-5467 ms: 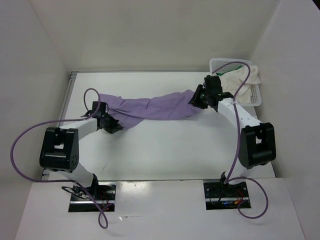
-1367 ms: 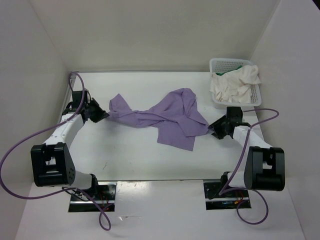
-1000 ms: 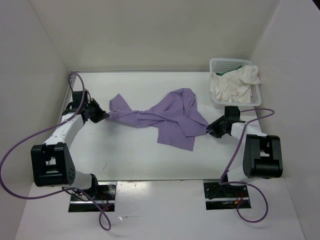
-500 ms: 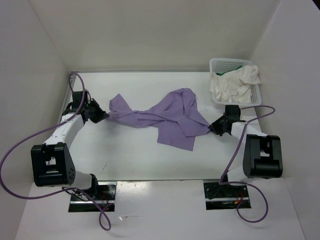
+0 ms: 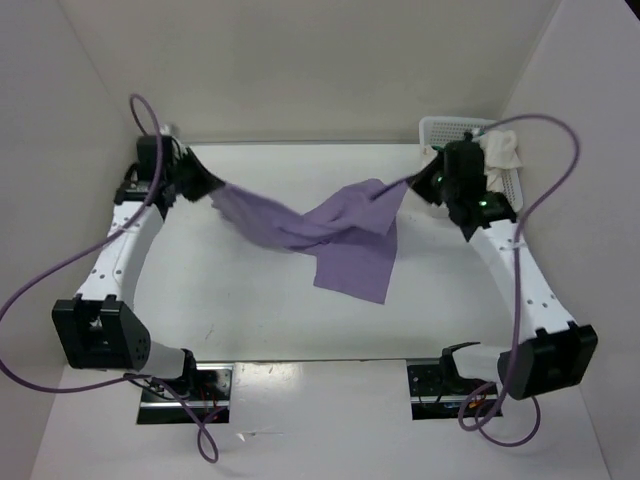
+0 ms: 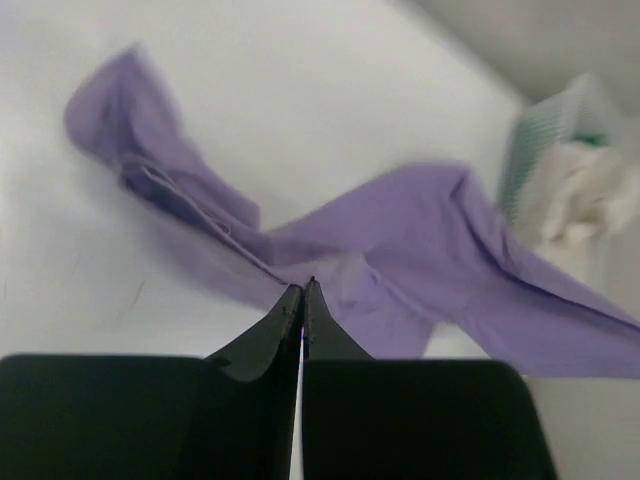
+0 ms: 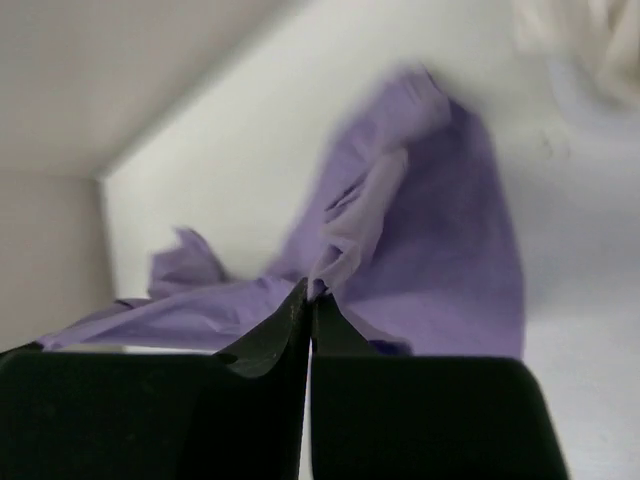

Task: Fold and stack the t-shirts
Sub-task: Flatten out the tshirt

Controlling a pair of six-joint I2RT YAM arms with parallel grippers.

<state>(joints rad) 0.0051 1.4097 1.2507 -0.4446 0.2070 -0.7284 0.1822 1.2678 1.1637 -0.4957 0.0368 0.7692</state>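
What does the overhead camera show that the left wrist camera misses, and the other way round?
Only overhead: the right gripper pinching the far end of the lavender shirt, which hangs strung between both arms. Only the left wrist: a close look at the left gripper shut on the cloth. Both: the shirt, the white basket and the off-white shirt in it.

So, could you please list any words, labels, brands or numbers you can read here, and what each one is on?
None can be read in any view.
The purple shirt is plain, with no print or tag showing.
The basket and the white shirt in it show no label.
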